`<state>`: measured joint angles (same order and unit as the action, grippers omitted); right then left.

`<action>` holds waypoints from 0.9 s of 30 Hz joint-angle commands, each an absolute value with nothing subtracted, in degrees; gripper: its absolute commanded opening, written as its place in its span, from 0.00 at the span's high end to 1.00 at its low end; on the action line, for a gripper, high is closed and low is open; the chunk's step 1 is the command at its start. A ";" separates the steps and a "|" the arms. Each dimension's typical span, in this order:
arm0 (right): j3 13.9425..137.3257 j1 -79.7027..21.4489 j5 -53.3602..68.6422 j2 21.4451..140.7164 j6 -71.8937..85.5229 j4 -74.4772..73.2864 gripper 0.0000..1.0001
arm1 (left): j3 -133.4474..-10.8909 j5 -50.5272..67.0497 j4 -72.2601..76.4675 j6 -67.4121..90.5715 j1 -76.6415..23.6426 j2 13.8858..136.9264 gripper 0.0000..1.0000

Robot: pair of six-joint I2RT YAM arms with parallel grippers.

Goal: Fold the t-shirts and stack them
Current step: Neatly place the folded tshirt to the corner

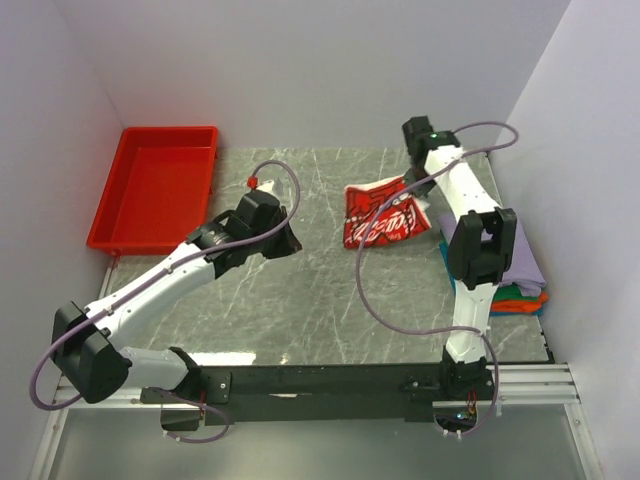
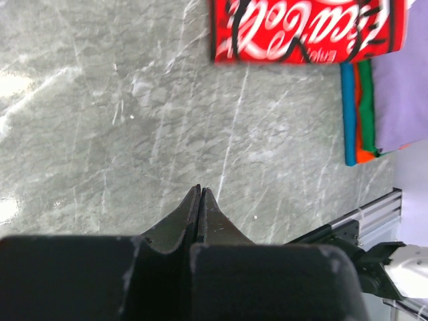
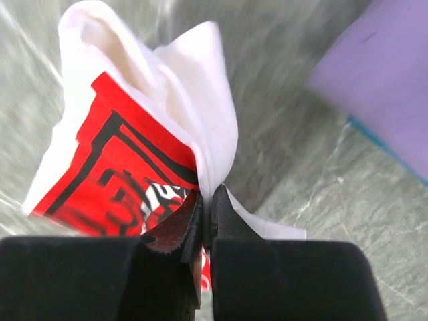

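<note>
A folded white t-shirt with red print and white script (image 1: 388,215) lies right of the table's middle; it also shows at the top of the left wrist view (image 2: 309,30). My right gripper (image 3: 208,195) is shut on a bunched white edge of this t-shirt (image 3: 200,120), lifting that edge off the table. A stack of folded t-shirts (image 1: 520,280) sits at the right edge, lavender on top with teal, green and orange layers (image 2: 358,110) beneath. My left gripper (image 2: 200,190) hovers over bare table left of the printed shirt, shut and holding nothing.
A red plastic tray (image 1: 155,185) stands at the back left. White walls enclose the grey marbled table (image 1: 300,290) on three sides. A black rail (image 1: 380,380) runs along the near edge, and a purple cable (image 1: 365,290) loops from the right arm over the table.
</note>
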<state>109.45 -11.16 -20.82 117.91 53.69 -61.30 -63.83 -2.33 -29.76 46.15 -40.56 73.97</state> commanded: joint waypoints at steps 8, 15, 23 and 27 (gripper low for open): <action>119.44 -0.37 -24.09 115.14 62.66 -69.26 1.00 | -70.05 -0.53 -30.67 44.56 -40.34 75.85 1.00; 119.97 3.86 -24.08 113.91 59.43 -66.45 1.00 | -72.59 -0.53 -31.46 44.12 -40.34 78.57 1.00; 120.76 6.15 -24.96 112.77 55.20 -65.22 1.00 | -75.58 0.70 -31.90 44.12 -40.25 82.26 0.99; 121.11 6.77 -26.89 111.80 53.18 -64.78 1.00 | -77.43 1.05 -32.52 44.12 -40.34 83.93 0.99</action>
<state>117.78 5.78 -22.52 116.81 55.27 -66.76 -73.95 0.12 -32.36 45.52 -40.47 83.24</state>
